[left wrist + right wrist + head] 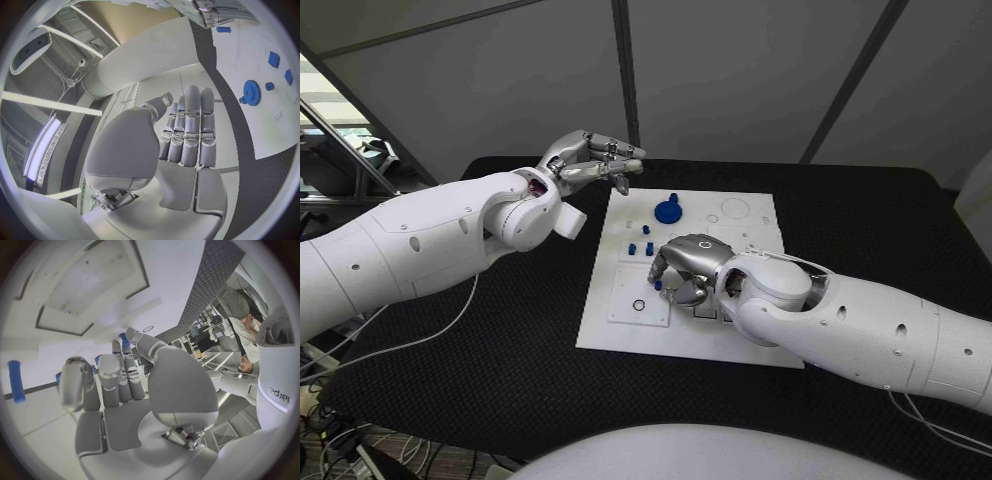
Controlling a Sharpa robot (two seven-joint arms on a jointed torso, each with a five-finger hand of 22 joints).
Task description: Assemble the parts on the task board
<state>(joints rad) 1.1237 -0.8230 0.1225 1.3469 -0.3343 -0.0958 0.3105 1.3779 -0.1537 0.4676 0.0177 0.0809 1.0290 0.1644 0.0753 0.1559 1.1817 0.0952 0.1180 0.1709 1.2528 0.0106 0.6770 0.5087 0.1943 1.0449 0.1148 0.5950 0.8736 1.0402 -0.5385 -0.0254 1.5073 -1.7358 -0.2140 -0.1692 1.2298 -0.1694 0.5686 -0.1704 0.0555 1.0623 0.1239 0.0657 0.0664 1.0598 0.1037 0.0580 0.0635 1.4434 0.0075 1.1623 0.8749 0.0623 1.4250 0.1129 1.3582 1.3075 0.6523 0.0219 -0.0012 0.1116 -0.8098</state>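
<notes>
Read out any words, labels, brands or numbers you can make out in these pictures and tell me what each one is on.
Dark lettering on the white arm casing, right wrist view: a short printed word, turned upside down and cut by the picture's rim, too unclear to quote.
Task board: only faint outlines and small marks, no legible words or numbers.
Blue gear and the other blue parts: no text.
Left hand and right hand: no readable markings.

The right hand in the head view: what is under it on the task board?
The right hand hovers over the middle of the white task board. Small blue parts show beside it. The right wrist view shows blue pieces at its fingertips; whether it holds one is hidden.
</notes>
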